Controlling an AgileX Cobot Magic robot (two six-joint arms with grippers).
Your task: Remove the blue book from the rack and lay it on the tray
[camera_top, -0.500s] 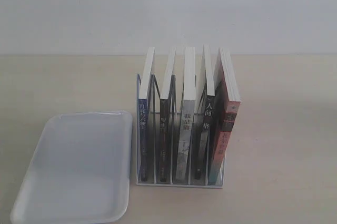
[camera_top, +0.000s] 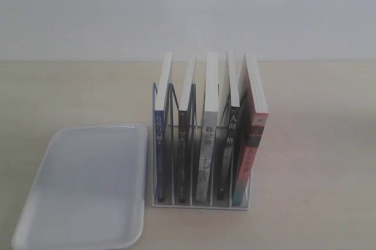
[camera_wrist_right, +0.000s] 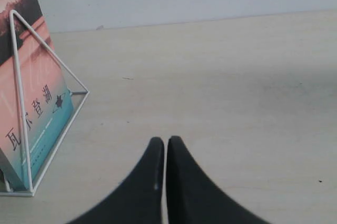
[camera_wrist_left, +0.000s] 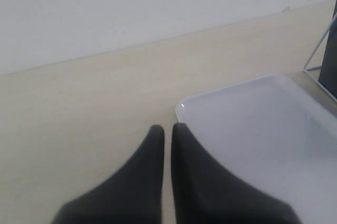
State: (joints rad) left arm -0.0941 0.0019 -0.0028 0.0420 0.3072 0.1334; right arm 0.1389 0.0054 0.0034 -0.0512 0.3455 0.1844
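Observation:
The blue book (camera_top: 158,144) stands upright in the leftmost slot of the white wire rack (camera_top: 201,204), its blue spine facing the exterior camera. Left of the rack the white tray (camera_top: 88,185) lies flat with nothing on it. Neither gripper shows in the exterior view. In the left wrist view my left gripper (camera_wrist_left: 167,127) is shut on nothing, hovering by a corner of the tray (camera_wrist_left: 263,129). My right gripper (camera_wrist_right: 165,140) is also shut and holds nothing, over bare table beside the rack (camera_wrist_right: 42,50).
Several other books fill the rack's remaining slots: a dark-spined one (camera_top: 183,150), a pale one (camera_top: 205,150), a black-spined one (camera_top: 228,150) and a red-spined one (camera_top: 251,144), whose pink-and-teal cover (camera_wrist_right: 31,103) faces the right wrist camera. A pale wall rises behind the wooden table (camera_top: 317,144).

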